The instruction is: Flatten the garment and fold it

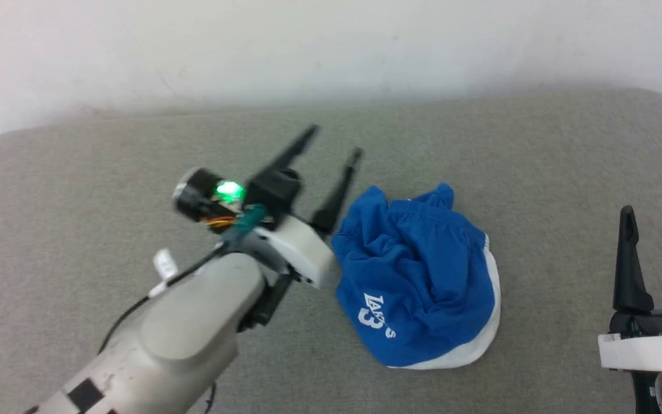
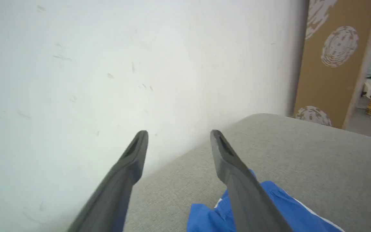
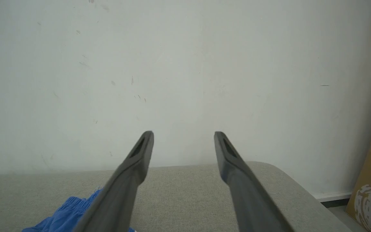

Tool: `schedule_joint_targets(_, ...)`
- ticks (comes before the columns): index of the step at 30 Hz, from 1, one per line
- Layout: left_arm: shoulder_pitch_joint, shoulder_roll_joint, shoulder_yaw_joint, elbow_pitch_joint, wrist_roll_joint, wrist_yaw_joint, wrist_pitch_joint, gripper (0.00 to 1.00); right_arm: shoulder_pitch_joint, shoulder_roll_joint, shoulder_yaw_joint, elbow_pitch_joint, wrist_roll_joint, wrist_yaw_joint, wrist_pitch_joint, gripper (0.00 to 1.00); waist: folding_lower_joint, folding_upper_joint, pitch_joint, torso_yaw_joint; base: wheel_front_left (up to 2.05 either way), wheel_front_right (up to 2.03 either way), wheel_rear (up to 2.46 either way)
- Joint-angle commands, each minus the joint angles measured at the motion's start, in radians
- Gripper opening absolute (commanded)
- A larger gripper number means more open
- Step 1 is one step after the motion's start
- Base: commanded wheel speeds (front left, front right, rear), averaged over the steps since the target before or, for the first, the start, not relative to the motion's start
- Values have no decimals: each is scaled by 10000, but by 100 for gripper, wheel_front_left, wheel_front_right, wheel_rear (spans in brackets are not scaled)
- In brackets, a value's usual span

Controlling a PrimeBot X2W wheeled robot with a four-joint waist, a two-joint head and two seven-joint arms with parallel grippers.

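The open left claw has the bunched-up shorts just to its right and is moving without gripping them.

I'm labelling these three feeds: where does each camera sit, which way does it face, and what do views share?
Head view: on the head, facing forward and down at the shorts on a grey cushion; shows left gripper, its pale forearm, right gripper.
Left wrist view: on the left wrist, facing along its open fingers toward the wall.
Right wrist view: on the right wrist, facing the wall along its open fingers.
Shared: shorts, cushion and wall in all three; a brown board in both wrist views.
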Motion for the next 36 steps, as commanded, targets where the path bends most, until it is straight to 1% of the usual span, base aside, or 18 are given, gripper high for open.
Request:
schedule_joint_targets(1, 381, 167, 382, -146, 84, 403, -163, 100, 172, 26, 9, -31, -39, -19, -47, 100, 1, -1, -316, 337, 0, 0, 0)
schedule_joint_targets(3, 744, 339, 1014, -420, 290, 1061, -257, 100, 235, 26, -47, -22, -20, -19, -47, 100, 1, -1, -359, 437, 0, 0, 0)
schedule_joint_targets(5, 1176, 475, 1801, -987, 813, 1796, -270, 100, 270, 26, -79, -6, 0, -19, -47, 100, 1, -1, -367, 513, 0, 0, 0)
schedule_joint_targets(8, 2149, 653, 2848, -1648, 1663, 2729, -275, 100, 301, 26, -78, 12, -5, -19, -47, 100, 1, -1, -371, 594, 0, 0, 0)
schedule_joint_targets(11, 3193, 661, 3752, -2054, 2291, 3395, -276, 100, 344, 26, -69, 46, -25, -19, -47, 100, 1, -1, -384, 638, 0, 0, 0)
schedule_joint_targets(12, 3535, 634, 4062, -2177, 2474, 3570, -277, 100, 361, 26, -71, 73, -30, -19, -47, 100, 1, -1, -390, 647, 0, 0, 0)
schedule_joint_targets(13, 3861, 620, 4284, -2268, 2677, 3655, -277, 100, 379, 26, -75, 111, -30, -19, -47, 100, 1, -1, -405, 651, 0, 0, 0)
schedule_joint_targets(15, 4461, 507, 4656, -2440, 2932, 3614, -277, 100, 427, 26, -74, 206, -23, -19, -47, 100, 1, -1, -419, 653, 0, 0, 0)
schedule_joint_targets(16, 4722, 444, 4799, -2508, 3035, 3500, -277, 100, 460, 26, -50, 293, 9, -19, -47, 100, 1, -1, -428, 653, 0, 0, 0)
schedule_joint_targets(22, 5961, -149, 5585, -2592, 3362, 2439, -278, 100, 728, 26, 126, 616, 166, -19, -47, 100, 1, -1, -551, 624, 0, 0, 0)
schedule_joint_targets(28, 6599, -770, 6286, -2425, 3800, 1563, -278, 100, 959, 26, 271, 854, 247, -19, -47, 100, 1, -1, -670, 615, 0, 0, 0)
schedule_joint_targets(33, 6695, -1107, 6751, -2400, 4284, 1143, -279, 100, 711, 26, 166, 738, -28, -19, -47, 100, 1, -1, -728, 679, 0, 0, 0)
schedule_joint_targets(36, 6676, -1249, 6978, -2417, 4506, 938, -279, 100, 231, 26, -5, 534, -331, -19, -47, 100, 1, -1, -716, 721, 0, 0, 0)
